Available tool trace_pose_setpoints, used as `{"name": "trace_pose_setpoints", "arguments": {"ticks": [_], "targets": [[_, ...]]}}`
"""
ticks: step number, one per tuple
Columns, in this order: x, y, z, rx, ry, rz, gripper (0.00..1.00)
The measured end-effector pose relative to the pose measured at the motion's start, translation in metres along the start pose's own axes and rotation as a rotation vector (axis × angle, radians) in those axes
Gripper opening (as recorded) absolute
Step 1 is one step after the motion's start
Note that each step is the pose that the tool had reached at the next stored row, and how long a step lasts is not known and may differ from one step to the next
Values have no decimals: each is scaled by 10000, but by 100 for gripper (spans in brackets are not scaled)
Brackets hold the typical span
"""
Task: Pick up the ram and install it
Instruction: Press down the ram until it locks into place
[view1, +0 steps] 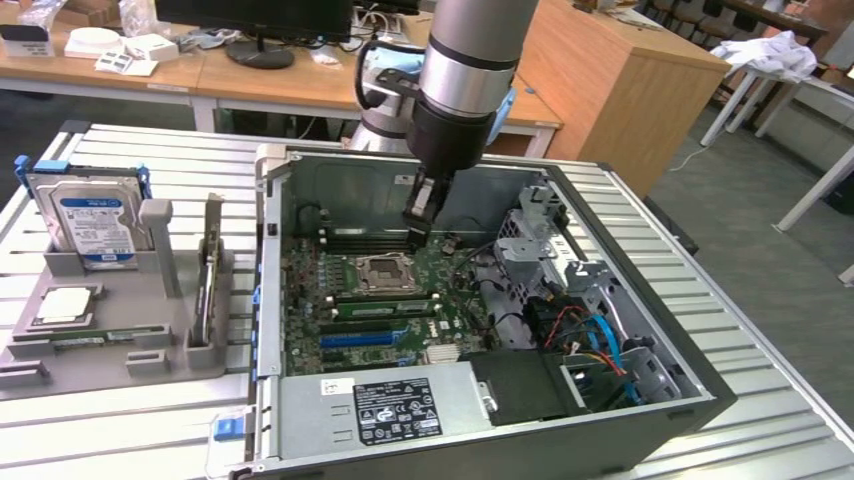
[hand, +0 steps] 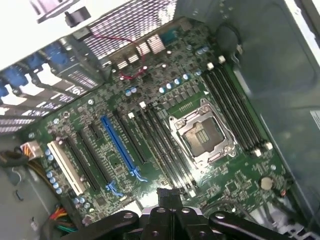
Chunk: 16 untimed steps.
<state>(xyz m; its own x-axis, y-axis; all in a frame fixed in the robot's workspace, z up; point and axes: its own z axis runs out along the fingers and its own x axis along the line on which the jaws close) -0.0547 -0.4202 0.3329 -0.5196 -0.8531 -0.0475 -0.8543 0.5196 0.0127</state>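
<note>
— Where's the ram (view1: 83, 343)?

— As far as I can tell, it's the thin green stick lying flat in the grey tray (view1: 27, 352) on the table (view1: 134, 420), at the exterior view's left, near the hard drive (view1: 91, 222). It's well apart from the claw (view1: 419, 222).

— And the claw?

— Closed, down inside the open computer case (view1: 667, 395) over the memory slots (hand: 235, 110) on the near side of the processor socket (hand: 199, 131). Nothing is pinched in it.

— How would the stick handle?

— I'd judge it light, stiff and thin, but fragile. Hold it by the long edges or short ends, not the chips or contacts.
</note>
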Motion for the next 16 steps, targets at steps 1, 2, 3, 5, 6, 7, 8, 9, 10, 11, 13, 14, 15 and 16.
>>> {"name": "trace_pose_setpoints", "arguments": {"ticks": [1, 2, 3, 5, 6, 7, 8, 9, 10, 11, 13, 14, 15, 16], "targets": [[0, 0, 0, 8, -2, 157, 11], [0, 0, 0, 14, -3, 302, 11], [0, 0, 0, 21, -4, 446, 11], [0, 0, 0, 35, -8, 735, 11], [0, 0, -1, 42, -10, 883, 11], [0, 0, 0, 50, -12, 1042, 11], [0, 0, 0, 57, -14, 1196, 11], [0, 0, 0, 64, -16, 1350, 11], [0, 0, 0, 72, -18, 1505, 11], [0, 0, 0, 79, -20, 1652, 11], [0, 0, 1, 93, -25, 1953, 11], [0, 0, 1, 100, -26, 2101, 11], [0, 0, 1, 107, -28, 2250, 11], [0, 0, 1, 114, -30, 2394, 11]]}}
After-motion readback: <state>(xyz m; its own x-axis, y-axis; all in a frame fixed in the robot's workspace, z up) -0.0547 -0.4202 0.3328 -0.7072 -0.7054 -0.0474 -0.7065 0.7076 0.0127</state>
